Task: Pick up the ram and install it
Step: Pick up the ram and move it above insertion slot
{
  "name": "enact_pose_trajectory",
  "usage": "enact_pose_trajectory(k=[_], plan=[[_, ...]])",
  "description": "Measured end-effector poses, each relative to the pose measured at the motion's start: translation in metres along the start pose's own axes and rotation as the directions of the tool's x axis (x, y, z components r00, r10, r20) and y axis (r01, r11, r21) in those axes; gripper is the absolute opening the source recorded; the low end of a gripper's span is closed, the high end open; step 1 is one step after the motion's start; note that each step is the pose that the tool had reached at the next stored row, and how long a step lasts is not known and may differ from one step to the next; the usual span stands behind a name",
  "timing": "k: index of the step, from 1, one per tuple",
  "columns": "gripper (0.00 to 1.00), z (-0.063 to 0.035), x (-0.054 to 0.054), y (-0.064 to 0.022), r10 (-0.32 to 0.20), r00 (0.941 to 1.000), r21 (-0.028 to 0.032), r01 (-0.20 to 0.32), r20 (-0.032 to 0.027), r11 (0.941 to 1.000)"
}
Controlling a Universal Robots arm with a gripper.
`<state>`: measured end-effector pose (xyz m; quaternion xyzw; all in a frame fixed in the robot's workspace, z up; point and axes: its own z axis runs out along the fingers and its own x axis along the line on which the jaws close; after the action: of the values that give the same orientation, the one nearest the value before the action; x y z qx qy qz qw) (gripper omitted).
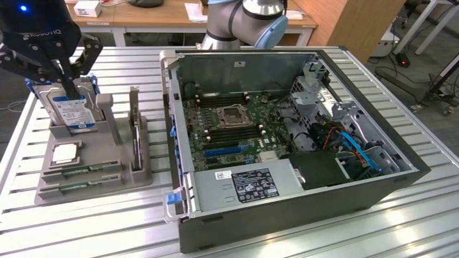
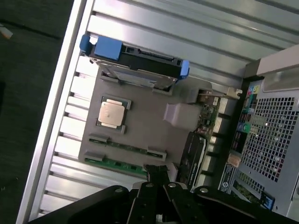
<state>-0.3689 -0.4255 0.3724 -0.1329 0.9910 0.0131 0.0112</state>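
Exterior view: my pincer (image 1: 72, 90) hangs closed and empty by the hard drive (image 1: 72, 110). The ram (image 1: 75, 186) lies flat in the gray holder (image 1: 107, 161), at the exterior view's left. Wrist view: my closed pincer (image 2: 157, 173) hovers near the ram's (image 2: 117, 164) end.

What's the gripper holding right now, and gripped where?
Nothing is held. The gripper hangs above the grey tray with its jaws together and nothing between them; both ram sticks lie in their slots in it.
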Motion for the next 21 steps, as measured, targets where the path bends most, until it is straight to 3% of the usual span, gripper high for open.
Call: enact_pose_trajectory(k=[6,11,15,21], plan=[[0.09,0.0002,0.0,0.0,-0.103,0.9946,0.0004,0.103,-0.0033,0.9946],[0.09,0.0004,0.0,0.0,-0.181,0.9835,0.0048,0.181,-0.0077,0.9835],[0.09,0.0007,0.0001,0.0001,-0.251,0.968,0.0029,0.251,-0.009,0.968],[0.09,0.0014,0.0,0.0,-0.354,0.9353,-0.0005,0.354,-0.0105,0.9354]])
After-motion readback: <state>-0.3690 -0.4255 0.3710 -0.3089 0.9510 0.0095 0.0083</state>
